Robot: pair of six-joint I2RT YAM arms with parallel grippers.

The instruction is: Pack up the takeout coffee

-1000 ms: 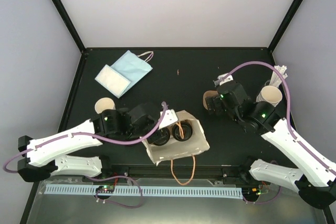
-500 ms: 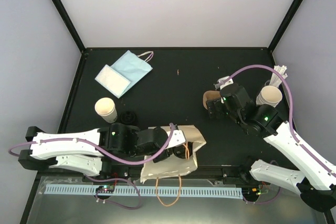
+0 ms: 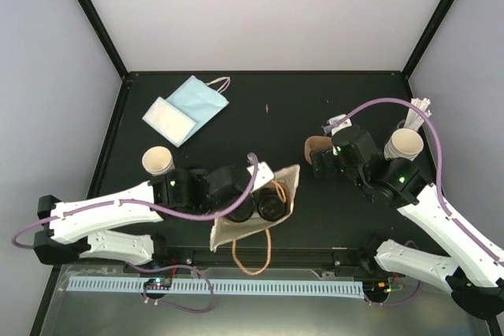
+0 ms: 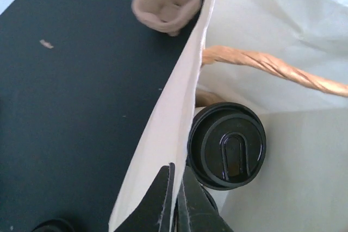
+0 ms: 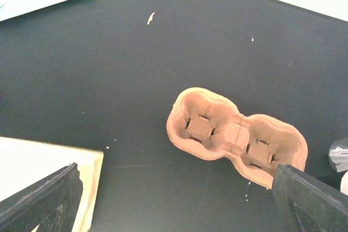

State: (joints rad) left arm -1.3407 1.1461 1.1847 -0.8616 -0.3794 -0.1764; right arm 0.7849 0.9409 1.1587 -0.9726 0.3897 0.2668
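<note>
Dragged by the left arm [image 3: 102, 210], the paper bag [image 3: 236, 230] now lies farther from the near edge of the black table [image 3: 283, 108] than half a second ago. On the bag's wall the left gripper [image 4: 177, 171] is pinched tight, with two black-lidded cups [image 3: 272, 207] inside. Above the brown carrier [image 5: 236, 137] the right gripper [image 3: 317, 159] hangs spread wide, holding nothing. Inside the bag the takeout coffee [image 3: 157, 160] stands upright
</note>
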